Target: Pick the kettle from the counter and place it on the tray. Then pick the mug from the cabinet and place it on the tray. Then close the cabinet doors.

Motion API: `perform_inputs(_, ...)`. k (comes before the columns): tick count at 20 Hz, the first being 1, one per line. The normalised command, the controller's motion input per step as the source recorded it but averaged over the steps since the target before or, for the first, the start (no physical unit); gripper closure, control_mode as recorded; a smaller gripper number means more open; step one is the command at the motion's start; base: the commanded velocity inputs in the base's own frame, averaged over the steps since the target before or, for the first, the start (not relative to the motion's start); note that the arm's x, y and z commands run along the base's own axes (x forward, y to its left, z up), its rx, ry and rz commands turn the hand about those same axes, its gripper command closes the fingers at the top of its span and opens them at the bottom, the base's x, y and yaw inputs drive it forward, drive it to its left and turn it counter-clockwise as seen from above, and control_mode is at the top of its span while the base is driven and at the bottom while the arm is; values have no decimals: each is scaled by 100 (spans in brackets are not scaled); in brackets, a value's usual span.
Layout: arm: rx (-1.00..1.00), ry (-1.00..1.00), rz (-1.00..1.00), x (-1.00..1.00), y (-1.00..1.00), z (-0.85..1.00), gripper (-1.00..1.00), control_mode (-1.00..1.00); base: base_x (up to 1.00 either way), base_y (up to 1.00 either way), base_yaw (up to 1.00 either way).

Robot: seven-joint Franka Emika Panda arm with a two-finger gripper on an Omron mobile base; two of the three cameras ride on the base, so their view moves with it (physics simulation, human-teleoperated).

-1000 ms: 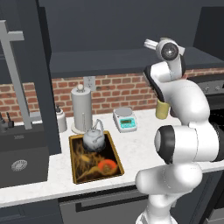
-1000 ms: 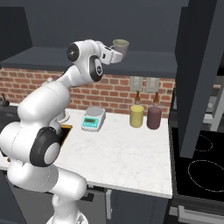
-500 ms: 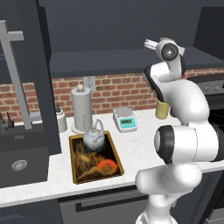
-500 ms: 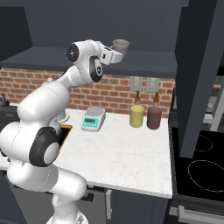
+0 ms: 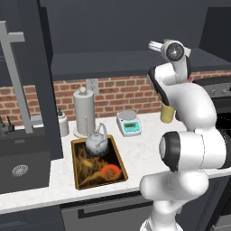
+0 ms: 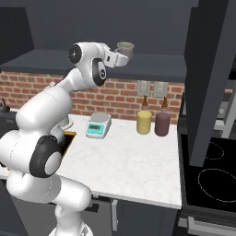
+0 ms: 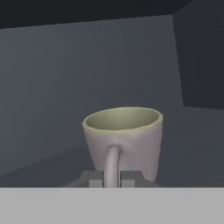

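Holding stage: mug pick in hand, inside the upper cabinet; lift-out to the tray is judged the next move.
Cabinet doors [image 5: 43, 76]: dark panel stands open at the left of the left base view, another [image 6: 207, 73] at the right of the right base view; closing not yet done.
Surface [image 6: 124, 161]: white speckled stone, carrying a scale, a yellow bottle and a maroon bottle near the brick wall.
Tray [image 5: 118, 159]: dark with golden rim, flat on the surface beside the sink.
Kettle [image 5: 97, 143]: upright at the tray's far end, so the first step reads as done.
Gripper [image 7: 112, 179]: fingers together on the mug's handle, seen from the hand view; raised high at cabinet level [image 6: 120, 54].
Mug [image 7: 124, 142]: pale grey-green, upright, handle toward the camera, well above the tray.
Left to do: mug onto the tray, then both doors shut.
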Motion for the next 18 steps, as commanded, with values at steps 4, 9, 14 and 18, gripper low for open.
perform_inputs(4,0,-9,2,-84,1,0,100,-100,0,0,0)
perform_inputs(9,-8,-9,13,-100,14,0,100,-100,0,0,0)
perform_inputs(14,-17,-5,18,-98,30,12,100,-100,0,0,0)
perform_inputs(18,-21,0,23,-83,30,27,100,-100,0,0,0)
